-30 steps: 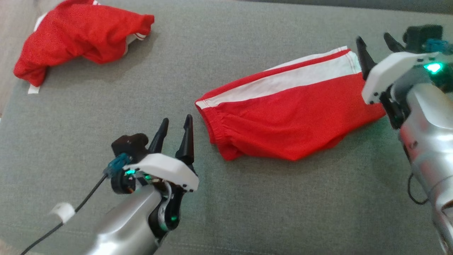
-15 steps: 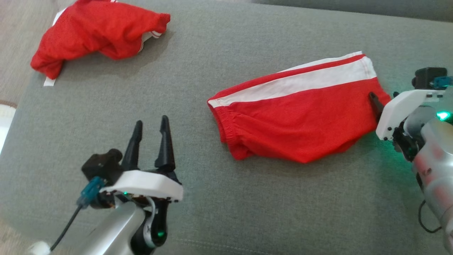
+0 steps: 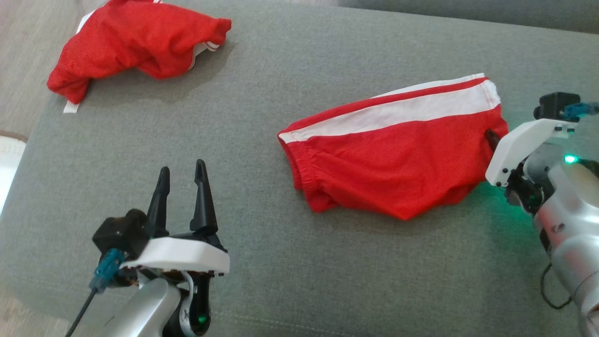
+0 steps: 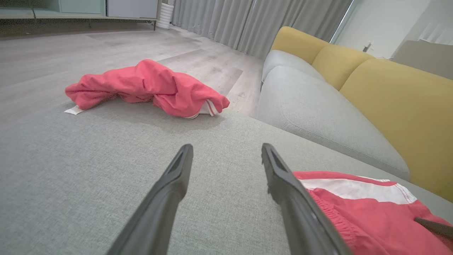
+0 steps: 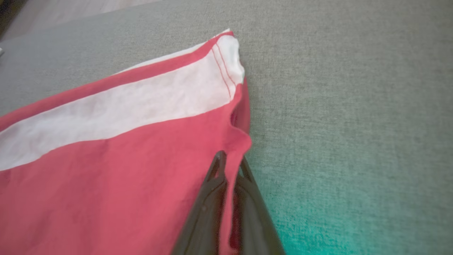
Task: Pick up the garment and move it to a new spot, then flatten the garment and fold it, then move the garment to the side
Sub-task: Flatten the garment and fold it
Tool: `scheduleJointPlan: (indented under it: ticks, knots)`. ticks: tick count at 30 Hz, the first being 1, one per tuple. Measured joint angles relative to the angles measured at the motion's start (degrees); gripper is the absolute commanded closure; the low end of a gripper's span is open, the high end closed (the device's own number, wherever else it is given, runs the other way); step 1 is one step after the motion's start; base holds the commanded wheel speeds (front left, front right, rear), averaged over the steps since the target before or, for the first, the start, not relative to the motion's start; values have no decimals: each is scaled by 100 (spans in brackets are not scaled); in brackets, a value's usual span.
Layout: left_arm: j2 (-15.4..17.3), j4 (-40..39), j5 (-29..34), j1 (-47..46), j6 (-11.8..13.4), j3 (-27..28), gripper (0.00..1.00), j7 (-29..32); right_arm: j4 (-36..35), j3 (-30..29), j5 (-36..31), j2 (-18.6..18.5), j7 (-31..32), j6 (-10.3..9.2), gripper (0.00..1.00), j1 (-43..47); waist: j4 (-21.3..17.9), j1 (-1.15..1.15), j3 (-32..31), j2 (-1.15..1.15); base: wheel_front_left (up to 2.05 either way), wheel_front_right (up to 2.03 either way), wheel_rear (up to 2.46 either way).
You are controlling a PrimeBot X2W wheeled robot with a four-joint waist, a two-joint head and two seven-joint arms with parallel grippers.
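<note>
- Grey cushion (image 3: 299,281) runs wide and flat under both arms, its weave plain to see.
- Nearest, at the lower left of the head view, the left gripper (image 3: 182,165) hovers over bare fabric. Its two dark fingers are spread apart with nothing between them, and it is a little way short of the shorts.
- Over on the right, the right gripper (image 5: 231,158) is pinched tight on the red shorts (image 3: 393,159) at their hem corner. Its wrist view shows a fold of red cloth caught between the two fingers.
- Those shorts lie flat, right of the cushion's centre. A white stripe runs along the far edge, the gathered waistband end points toward the left gripper, and the leg hem toward the right one.
- Farther off, at the cushion's far left corner, a second red garment (image 3: 140,42) sits in a crumpled heap, with a white tab sticking out at its end (a label, by the look of it).
- Beyond, in the left wrist view, stand a sofa (image 4: 389,92) with grey seat and yellow back, a pale wood floor (image 4: 70,49) and grey curtains (image 4: 247,21).
</note>
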Motion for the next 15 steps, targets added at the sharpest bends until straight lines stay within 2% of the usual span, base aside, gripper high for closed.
scheduleJointPlan:
  ticks: [7, 15]
  knots:
    - [9, -20, 119, 171, -24, -85, 0, 0, -265, -127, 467, 71, -486, 0, 100, 315, -226, 0, -248, 0, 0, 0, 0]
    - [4, -45, 119, 593, 4, -98, 0, 0, -702, -130, 733, 38, -1080, 0, 100, 1107, -784, -1, -592, 0, 0, 0, 0]
